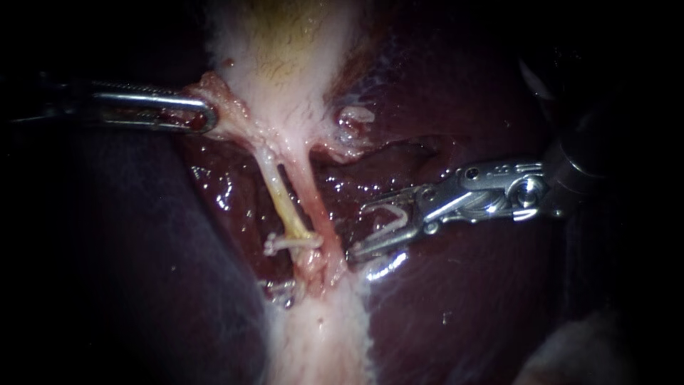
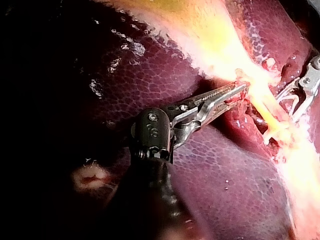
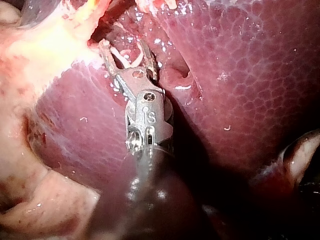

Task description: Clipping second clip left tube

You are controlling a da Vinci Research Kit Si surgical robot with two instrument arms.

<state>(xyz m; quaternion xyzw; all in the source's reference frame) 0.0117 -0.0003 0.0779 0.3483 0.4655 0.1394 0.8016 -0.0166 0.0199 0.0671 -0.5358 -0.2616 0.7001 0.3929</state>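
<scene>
Two tubes run down from the gallbladder (image 1: 285, 57): a yellowish left tube (image 1: 279, 196) and a pinker right tube (image 1: 313, 199). A white clip (image 1: 288, 244) sits across the left tube's lower end. My right instrument (image 1: 356, 229) comes in from the right; its jaws stand wide apart with a white clip (image 1: 392, 215) held between them, just right of the tubes and not around either. The right wrist view shows that clip (image 3: 127, 56) in the jaws (image 3: 125, 49). My left instrument (image 1: 203, 114) is shut on pale tissue at the gallbladder's neck and holds it leftward (image 2: 239, 92).
Dark red liver (image 1: 463, 299) lies on both sides of the tubes, with a wet hollow (image 1: 228, 192) behind them. Pale fatty tissue (image 1: 320, 335) continues below the clip. A small glinting bit (image 1: 279, 289) lies under the clipped spot.
</scene>
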